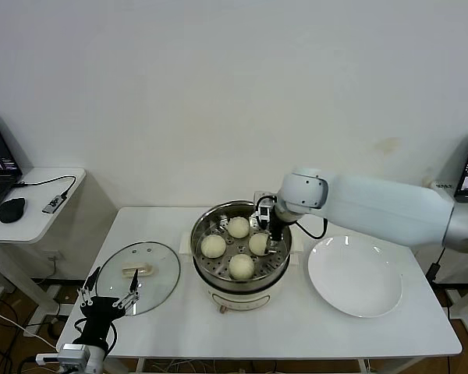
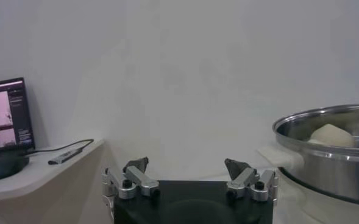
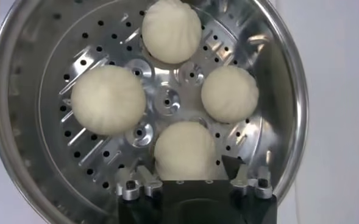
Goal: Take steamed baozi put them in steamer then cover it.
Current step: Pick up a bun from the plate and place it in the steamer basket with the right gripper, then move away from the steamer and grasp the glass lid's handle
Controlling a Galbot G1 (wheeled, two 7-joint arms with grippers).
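Observation:
Several white-cream steamed baozi (image 1: pixel 213 245) lie on the perforated floor of the steel steamer (image 1: pixel 196 248) at the table's middle. My right gripper (image 1: pixel 270 245) reaches down inside the steamer at its right side. In the right wrist view it (image 3: pixel 188 169) is open, one finger on each side of the nearest baozi (image 3: pixel 184 146), with a gap only on the right side. The cover (image 1: pixel 160 261), a glass lid with a cream handle, lies flat on the table left of the steamer. My left gripper (image 1: pixel 109 293) is open and empty at the table's front left corner, just before the cover.
An empty white plate (image 1: pixel 355 276) sits right of the steamer. A side table (image 1: pixel 39 210) with a mouse and a laptop stands at the far left. In the left wrist view the steamer (image 2: pixel 331 164) and one baozi (image 2: pixel 331 135) show beyond the open fingers.

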